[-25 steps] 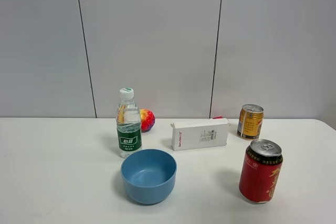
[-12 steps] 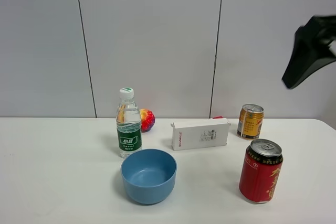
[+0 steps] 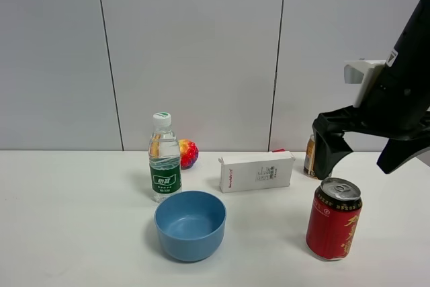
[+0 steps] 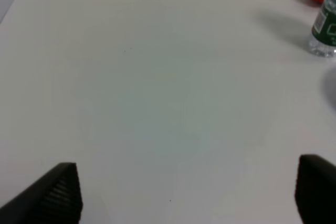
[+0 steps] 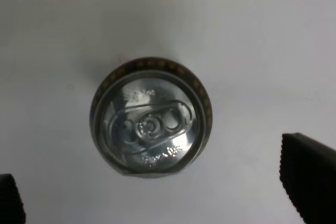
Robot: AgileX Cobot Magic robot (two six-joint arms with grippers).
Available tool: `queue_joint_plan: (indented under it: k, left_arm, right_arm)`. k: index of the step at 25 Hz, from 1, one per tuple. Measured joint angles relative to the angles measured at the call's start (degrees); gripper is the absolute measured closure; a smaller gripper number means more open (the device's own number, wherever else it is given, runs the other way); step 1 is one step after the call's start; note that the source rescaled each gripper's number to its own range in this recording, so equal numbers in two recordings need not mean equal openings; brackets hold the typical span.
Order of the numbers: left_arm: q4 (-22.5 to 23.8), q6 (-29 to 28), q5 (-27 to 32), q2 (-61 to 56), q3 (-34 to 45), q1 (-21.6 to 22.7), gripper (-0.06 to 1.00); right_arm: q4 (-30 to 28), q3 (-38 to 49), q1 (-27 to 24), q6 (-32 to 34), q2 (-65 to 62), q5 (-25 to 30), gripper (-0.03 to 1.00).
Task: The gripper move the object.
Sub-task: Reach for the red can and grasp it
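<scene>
The red drink can [image 3: 334, 220] with gold lettering and a silver lid stands upright on the white table at the front right. My right gripper [image 3: 359, 162] hangs open just above and slightly behind it, one black finger on each side. The right wrist view looks straight down on the can's lid [image 5: 152, 124], which lies between the spread fingers of the right gripper [image 5: 157, 192]. My left gripper [image 4: 186, 190] is open and empty over bare table; it does not show in the exterior view.
A blue bowl [image 3: 190, 225] sits front centre. A water bottle [image 3: 164, 158], a red-yellow toy [image 3: 188, 153] and a white box [image 3: 256, 171] stand behind it. A shorter gold can [image 3: 309, 159] is mostly hidden behind the right gripper.
My right arm has come down from the upper right edge of the view to just above the red can. The can and other objects have not moved.
</scene>
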Motion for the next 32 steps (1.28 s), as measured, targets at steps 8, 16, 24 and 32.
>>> queue_joint_plan:
  k: [8, 16, 24, 32]
  left_arm:
    - [0.0, 0.0, 0.0, 0.0, 0.0, 0.0, -0.06]
    - [0.0, 0.0, 0.0, 0.0, 0.0, 0.0, -0.06]
    - [0.0, 0.0, 0.0, 0.0, 0.0, 0.0, -0.06]
    - [0.0, 0.0, 0.0, 0.0, 0.0, 0.0, -0.06]
  right_arm:
    - [-1.3, 0.0, 0.0, 0.0, 6.5, -4.5, -0.03]
    - [-1.3, 0.0, 0.4, 0.0, 11.0, -6.6, -0.03]
    - [-1.3, 0.0, 1.3, 0.0, 14.3, -8.0, 0.13]
    - [-2.1, 0.0, 1.3, 0.1, 15.1, -8.0, 0.97]
